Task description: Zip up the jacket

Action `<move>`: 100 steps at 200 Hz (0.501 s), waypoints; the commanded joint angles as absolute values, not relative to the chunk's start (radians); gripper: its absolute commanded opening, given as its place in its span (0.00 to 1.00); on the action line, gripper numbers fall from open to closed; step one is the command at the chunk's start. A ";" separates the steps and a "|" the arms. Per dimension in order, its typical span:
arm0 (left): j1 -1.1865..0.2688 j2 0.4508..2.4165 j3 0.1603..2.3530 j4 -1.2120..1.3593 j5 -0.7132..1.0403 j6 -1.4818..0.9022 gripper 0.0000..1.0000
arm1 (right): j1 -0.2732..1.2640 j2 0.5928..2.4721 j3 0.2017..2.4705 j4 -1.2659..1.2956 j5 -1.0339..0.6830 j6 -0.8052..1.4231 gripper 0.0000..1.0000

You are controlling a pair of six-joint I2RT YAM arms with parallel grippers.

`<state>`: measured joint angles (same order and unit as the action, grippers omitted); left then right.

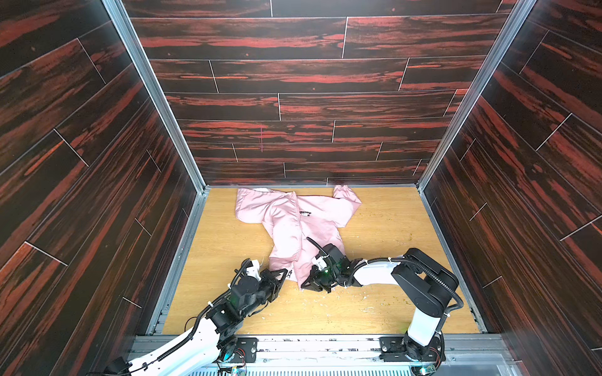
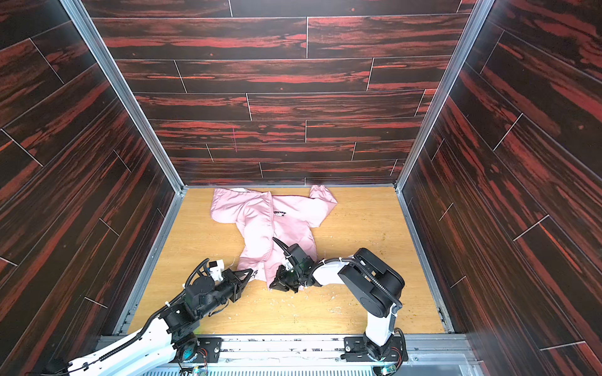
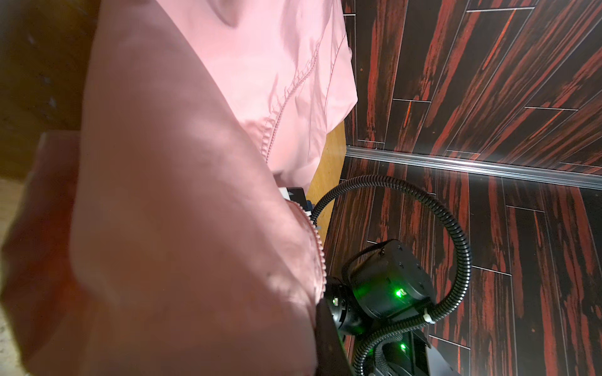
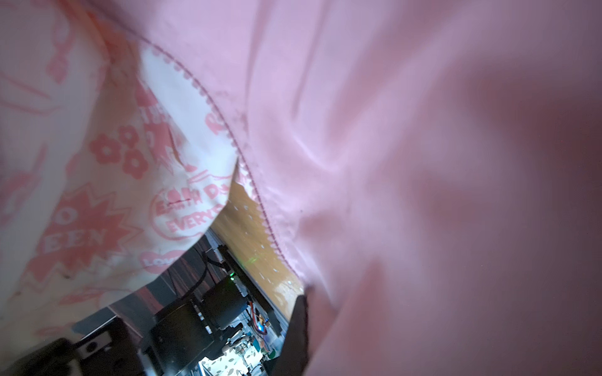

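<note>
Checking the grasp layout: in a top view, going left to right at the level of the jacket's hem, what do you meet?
In a top view: left gripper → jacket hem → right gripper → right arm's elbow. Both grippers are shut on the hem.

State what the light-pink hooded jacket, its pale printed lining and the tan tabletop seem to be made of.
The light-pink hooded jacket: thin woven synthetic, probably; faint sheen, soft creases. The pale printed lining: matte, cotton-like cloth, pink print. The tan tabletop: wood or wood-look laminate; grain lines, scuffed.
</note>
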<state>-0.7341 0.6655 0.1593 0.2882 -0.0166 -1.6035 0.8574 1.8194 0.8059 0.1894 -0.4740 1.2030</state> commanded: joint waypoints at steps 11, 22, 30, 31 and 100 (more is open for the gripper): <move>-0.731 0.692 0.197 0.328 0.001 -1.594 0.00 | 0.856 1.838 0.816 0.132 -0.466 1.186 0.12; -0.731 0.695 0.196 0.330 0.003 -1.594 0.00 | 0.856 1.843 0.816 0.140 -0.472 1.189 0.15; -0.732 0.695 0.196 0.330 0.003 -1.594 0.00 | 0.858 1.847 0.818 0.147 -0.477 1.190 0.17; -0.732 0.695 0.196 0.330 0.003 -1.594 0.00 | 0.858 1.848 0.818 0.147 -0.478 1.190 0.17; -0.732 0.694 0.196 0.329 0.002 -1.594 0.00 | 0.871 1.887 0.843 0.172 -0.511 1.199 0.23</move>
